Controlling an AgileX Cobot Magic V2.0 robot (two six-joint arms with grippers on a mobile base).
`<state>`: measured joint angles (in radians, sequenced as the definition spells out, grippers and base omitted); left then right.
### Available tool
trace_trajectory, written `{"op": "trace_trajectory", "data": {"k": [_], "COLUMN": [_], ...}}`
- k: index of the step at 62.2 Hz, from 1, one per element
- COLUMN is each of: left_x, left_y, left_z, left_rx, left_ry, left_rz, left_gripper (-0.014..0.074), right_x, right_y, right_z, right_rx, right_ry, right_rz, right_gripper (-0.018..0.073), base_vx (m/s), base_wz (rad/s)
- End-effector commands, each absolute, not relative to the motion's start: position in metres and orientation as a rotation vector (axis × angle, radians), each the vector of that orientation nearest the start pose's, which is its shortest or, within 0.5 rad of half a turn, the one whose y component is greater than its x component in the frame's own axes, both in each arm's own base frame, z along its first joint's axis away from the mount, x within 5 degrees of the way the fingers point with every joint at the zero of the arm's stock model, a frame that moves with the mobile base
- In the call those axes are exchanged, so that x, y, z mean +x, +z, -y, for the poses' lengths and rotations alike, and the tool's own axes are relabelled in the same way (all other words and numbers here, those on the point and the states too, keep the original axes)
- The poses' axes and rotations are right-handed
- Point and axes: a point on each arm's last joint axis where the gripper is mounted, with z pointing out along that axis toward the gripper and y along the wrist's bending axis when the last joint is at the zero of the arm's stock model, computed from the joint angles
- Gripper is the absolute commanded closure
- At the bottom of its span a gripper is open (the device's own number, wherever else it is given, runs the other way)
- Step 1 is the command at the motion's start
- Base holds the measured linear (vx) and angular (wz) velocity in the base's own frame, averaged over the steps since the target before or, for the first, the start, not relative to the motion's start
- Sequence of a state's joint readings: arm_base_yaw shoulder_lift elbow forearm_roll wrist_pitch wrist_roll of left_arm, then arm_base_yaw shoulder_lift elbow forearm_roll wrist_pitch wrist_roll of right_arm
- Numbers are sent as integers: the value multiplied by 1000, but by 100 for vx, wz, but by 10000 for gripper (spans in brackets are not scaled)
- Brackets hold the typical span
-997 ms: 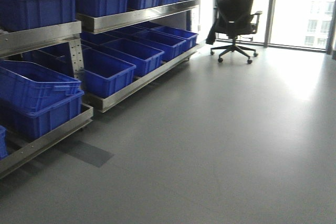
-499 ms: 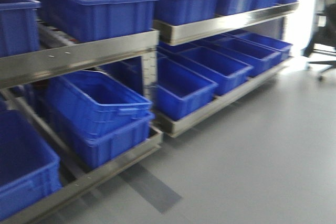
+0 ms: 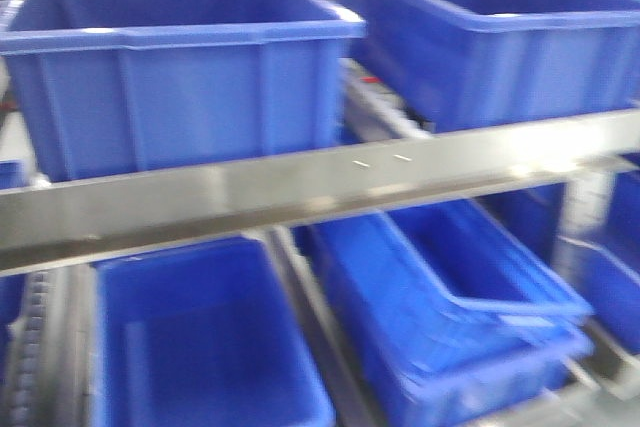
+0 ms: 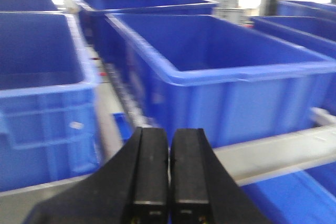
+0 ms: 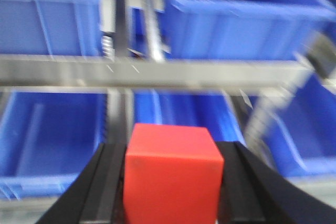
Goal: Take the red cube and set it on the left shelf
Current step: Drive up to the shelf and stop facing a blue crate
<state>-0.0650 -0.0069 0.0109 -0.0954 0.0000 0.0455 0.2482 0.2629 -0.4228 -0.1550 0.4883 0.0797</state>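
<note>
The right gripper (image 5: 171,195) is clamping the red cube (image 5: 173,171) between its fingers and holding it just in front of the left shelf (image 3: 300,192), facing the steel front rail, presumably ready to set it inside. The left gripper (image 4: 169,177) is hanging empty before the same shelf with its fingers pressed together, likely tucked out of the way. Blue crates (image 3: 180,77) are sitting above and below the rail.

2 blue crates (image 3: 170,97) above, side by side | nested crate stack (image 3: 450,287) lower right | blurred
</note>
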Motion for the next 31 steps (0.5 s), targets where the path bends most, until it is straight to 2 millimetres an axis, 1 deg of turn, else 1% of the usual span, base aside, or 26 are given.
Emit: {"op": "trace_trajectory", "data": {"k": [1, 15, 31], "left_x": [55, 55, 55], "left_y": [210, 210, 210], "left_z": [3, 3, 3], "left_rx": [-2, -2, -2], "left_ry": [-103, -103, -103], "left_rz": [-1416, -1416, -1416], "left_gripper": [475, 474, 475], "right_x": [64, 64, 64], "right_y": [311, 311, 311], "right_z": [-10, -10, -10], "right_rx": [-226, -226, -226], "right_ry": [64, 64, 64], "right_rz": [-1690, -1690, -1690], "right_gripper": [368, 368, 368], "base_vx": [49, 42, 27], "base_wz": [65, 58, 43]}}
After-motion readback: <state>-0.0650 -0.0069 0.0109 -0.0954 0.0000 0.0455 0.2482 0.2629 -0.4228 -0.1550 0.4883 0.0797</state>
